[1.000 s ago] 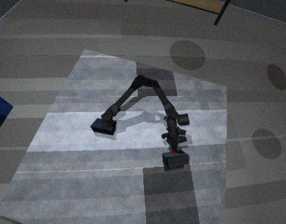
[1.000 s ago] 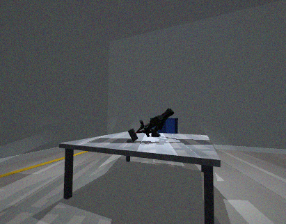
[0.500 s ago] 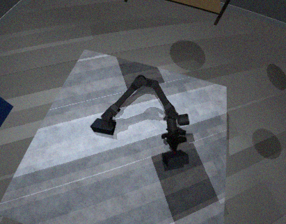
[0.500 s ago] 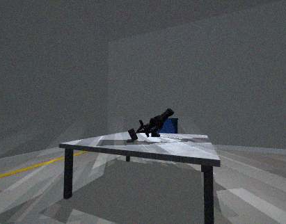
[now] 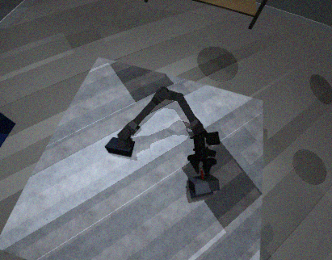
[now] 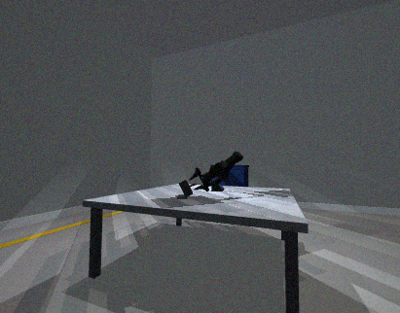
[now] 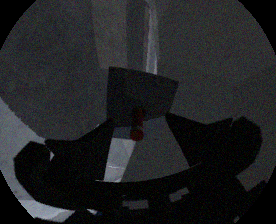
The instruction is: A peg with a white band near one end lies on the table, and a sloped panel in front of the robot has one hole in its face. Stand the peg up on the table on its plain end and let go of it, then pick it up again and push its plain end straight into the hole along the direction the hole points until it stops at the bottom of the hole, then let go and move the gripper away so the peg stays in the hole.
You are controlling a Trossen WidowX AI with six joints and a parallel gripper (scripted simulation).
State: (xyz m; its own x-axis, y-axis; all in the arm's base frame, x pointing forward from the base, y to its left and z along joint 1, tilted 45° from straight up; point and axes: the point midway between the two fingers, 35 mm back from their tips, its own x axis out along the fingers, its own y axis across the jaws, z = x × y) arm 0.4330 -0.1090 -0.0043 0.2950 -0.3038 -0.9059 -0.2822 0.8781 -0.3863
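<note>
The peg [image 5: 202,175] [image 6: 193,185] [image 7: 138,119] shows dark red. It sticks out of the face of the sloped panel [image 5: 200,188] [image 6: 185,188] [image 7: 141,92], tilted with its outer end toward the gripper. My gripper [image 5: 202,169] [image 6: 194,183] [image 7: 139,117] is open. Its fingers stand apart on either side of the peg, with gaps visible on both sides in the wrist view. The hole itself is hidden where the peg meets the panel, so its depth cannot be seen. The white band cannot be made out in this dim light.
The panel stands on the table [image 5: 86,178] [image 6: 249,220], away from the arm's base [image 5: 120,147]. The arm arches up from the base and down to the panel. A blue box [image 5: 0,131] [image 6: 241,175] is beyond the table. Light patches and shadows cross the table.
</note>
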